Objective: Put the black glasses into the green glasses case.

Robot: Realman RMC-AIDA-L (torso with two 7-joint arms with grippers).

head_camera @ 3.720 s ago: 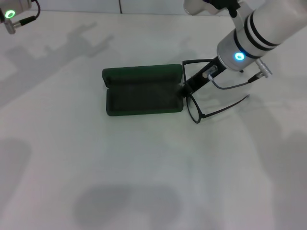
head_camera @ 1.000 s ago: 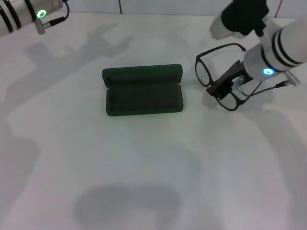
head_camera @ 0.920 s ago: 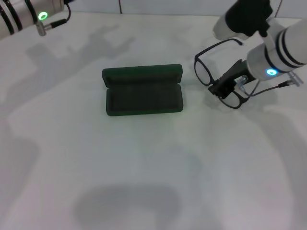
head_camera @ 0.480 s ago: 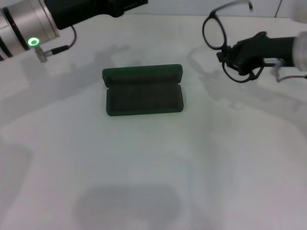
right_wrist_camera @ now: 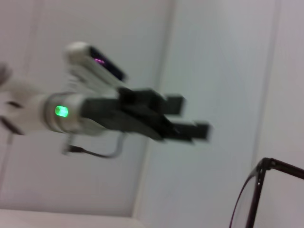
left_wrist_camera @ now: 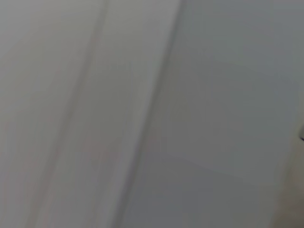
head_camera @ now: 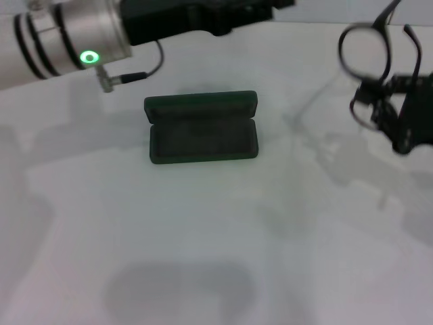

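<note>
The green glasses case [head_camera: 203, 128] lies open on the white table [head_camera: 203, 237], its lid hinged back on the far side and its dark inside empty. The black glasses [head_camera: 366, 52] hang in the air at the right edge, well right of the case, with my right gripper [head_camera: 389, 112] shut on the frame. A piece of their rim [right_wrist_camera: 254, 194] shows in the right wrist view. My left gripper [head_camera: 260, 8] reaches across the back of the table above the case; the right wrist view shows the left gripper [right_wrist_camera: 192, 116] with its fingers apart and holding nothing.
The silver left forearm with its green light [head_camera: 88, 57] and a cable spans the far left. The left wrist view shows only a blurred pale surface.
My right gripper has lifted the glasses off the table and carried them up and to the right. The left arm has swung in from the far left across the back.
</note>
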